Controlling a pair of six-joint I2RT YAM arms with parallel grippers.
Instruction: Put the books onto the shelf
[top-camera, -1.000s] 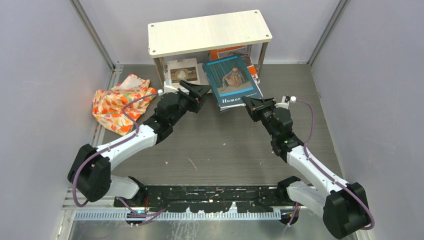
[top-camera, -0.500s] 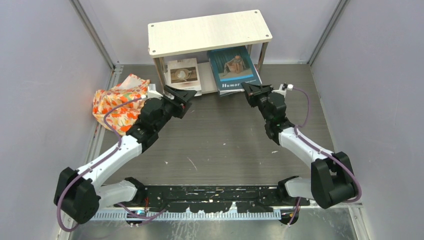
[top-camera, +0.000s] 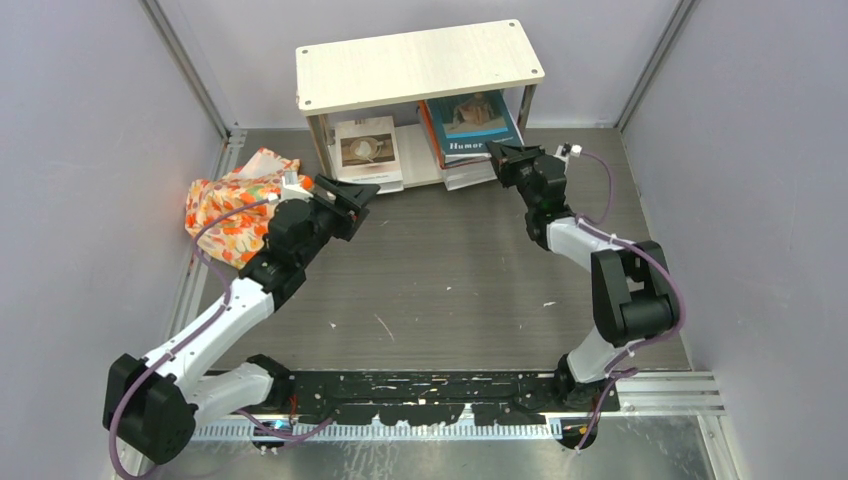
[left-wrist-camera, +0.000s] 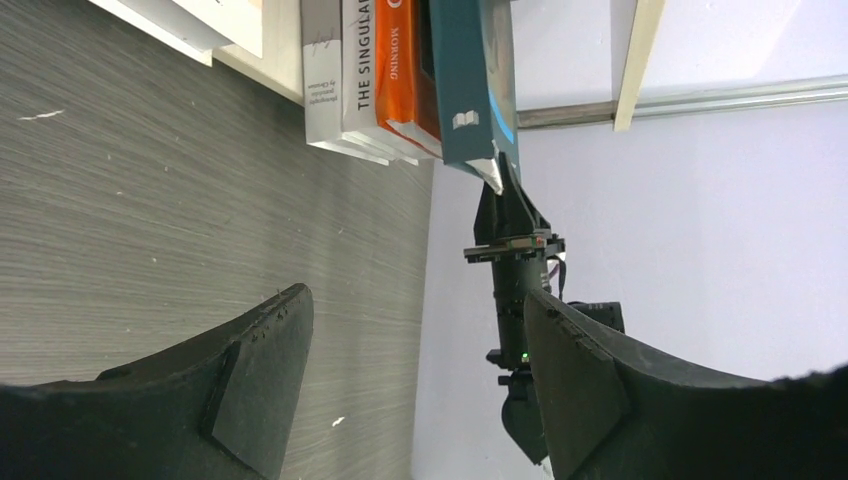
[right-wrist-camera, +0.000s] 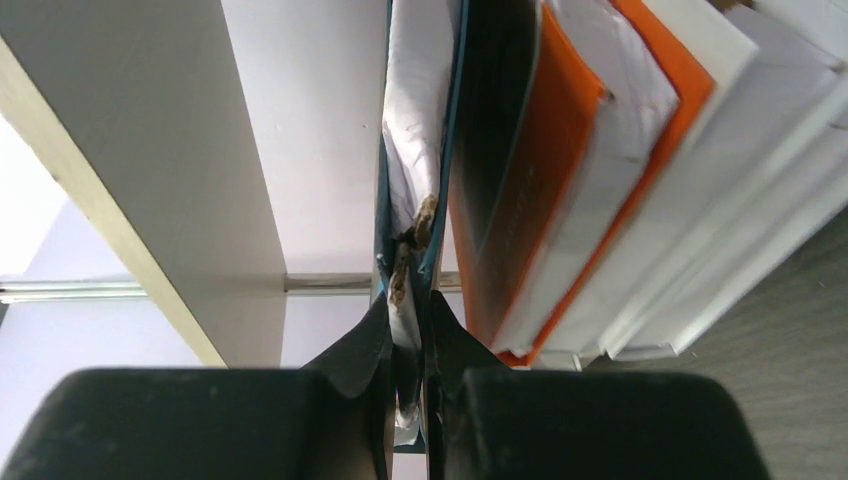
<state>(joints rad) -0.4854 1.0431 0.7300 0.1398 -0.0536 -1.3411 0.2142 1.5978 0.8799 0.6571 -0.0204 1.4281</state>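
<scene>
So: shelf (top-camera: 420, 65) holds coffee-cup book (top-camera: 366, 150), stack (top-camera: 466, 176); right hand (top-camera: 504, 157) pinching teal book (top-camera: 470, 122).

Soft, even overhead light fills the top view: no glare, faint shadows only, sharp edge to edge. The lower tier of the pale light-wood two-tier shelf (top-camera: 420, 62), 12 o'clock, sits in shade. Left wrist cam: dark grey wood-grain table (left-wrist-camera: 150, 200) crisp, black left gripper (left-wrist-camera: 415, 300) soft at 6 o'clock. Right wrist cam: black right gripper (right-wrist-camera: 408, 310) blurred at 6; teal-covered book (right-wrist-camera: 415, 100) fairly crisp at 12; orange-covered book (right-wrist-camera: 560, 130) smeared at 2; pale wall (right-wrist-camera: 30, 200) at 9 nr blown out.
</scene>
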